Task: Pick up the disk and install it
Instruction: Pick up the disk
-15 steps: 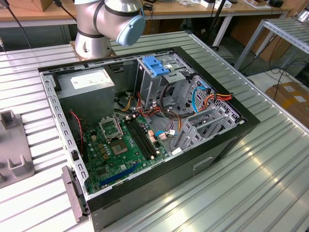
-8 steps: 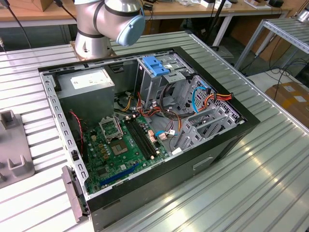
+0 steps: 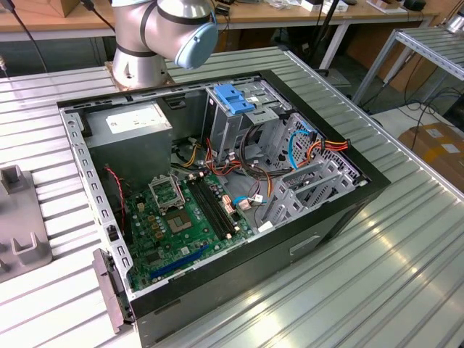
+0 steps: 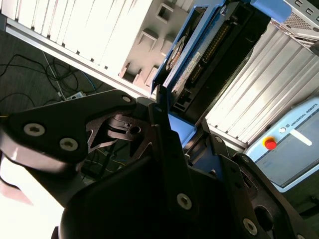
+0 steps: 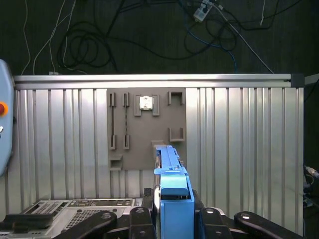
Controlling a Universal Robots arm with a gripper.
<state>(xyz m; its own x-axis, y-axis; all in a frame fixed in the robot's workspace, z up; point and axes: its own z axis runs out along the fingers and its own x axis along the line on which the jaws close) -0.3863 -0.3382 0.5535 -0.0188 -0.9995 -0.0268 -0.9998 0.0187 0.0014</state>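
Ribbed aluminium counter [image 3: 406,239] in a workshop, open computer case [image 3: 217,196] at centre — in the exterior view, robot arm base [image 3: 156,36] at eleven o'clock of the case, grey fixture [image 3: 18,232] at nine. Disk [image 5: 172,191] held clear of the counter, standing edge-on and clamped between the closed fingers [image 4: 169,154] of the gripper [image 5: 173,219]. Probably dense, rigid and shock-sensitive — best held by the flat faces or blue rails, never the connector pins.
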